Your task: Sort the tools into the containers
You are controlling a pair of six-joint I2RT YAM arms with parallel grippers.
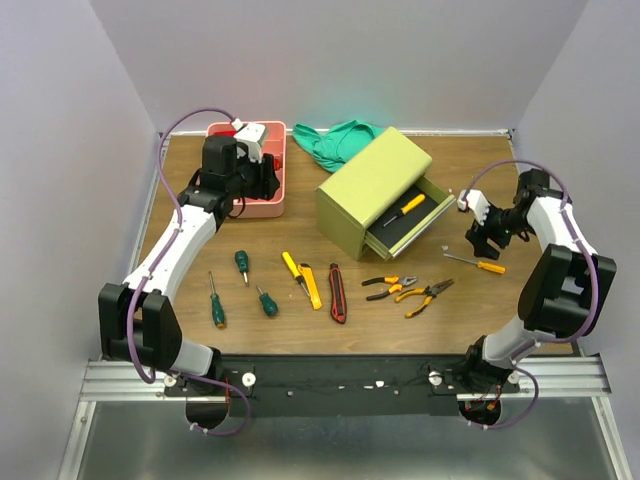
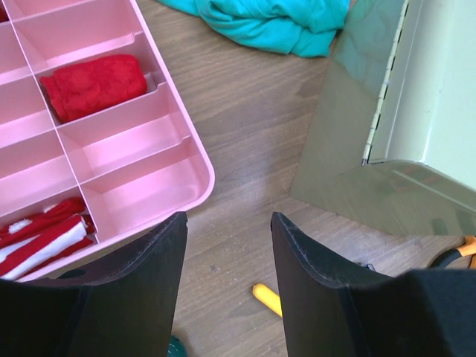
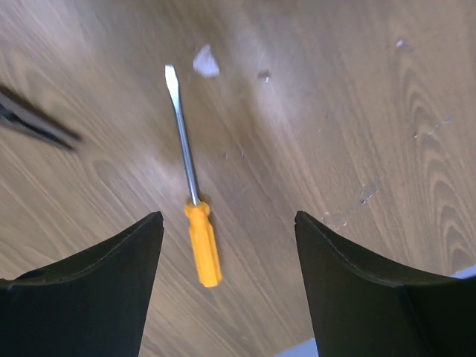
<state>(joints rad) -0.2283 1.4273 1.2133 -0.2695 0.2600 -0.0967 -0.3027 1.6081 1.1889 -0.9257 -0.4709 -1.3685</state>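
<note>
Pliers (image 1: 383, 288) (image 1: 428, 296) number two, green screwdrivers (image 1: 216, 305) (image 1: 241, 262) (image 1: 266, 301) three; left fingers (image 2: 141, 297), right fingers (image 3: 82, 297) gape empty.

White arm links (image 1: 172, 245), black joints (image 1: 150, 318), looping purple cables (image 1: 171, 140), left hand (image 2: 227, 219) and right hand (image 3: 227, 217) with broad black fingers (image 2: 134, 297)

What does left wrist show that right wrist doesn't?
Left wrist only: pink tray with a red folded cloth and a red-and-white striped item in separate compartments, teal cloth, a side of the olive chest, and a yellow tool tip low in the frame.
Right wrist only: orange-handled flat screwdriver lying loose on the wood.
Both: wooden tabletop below. Left gripper and right gripper are open, gripping nothing.
</note>
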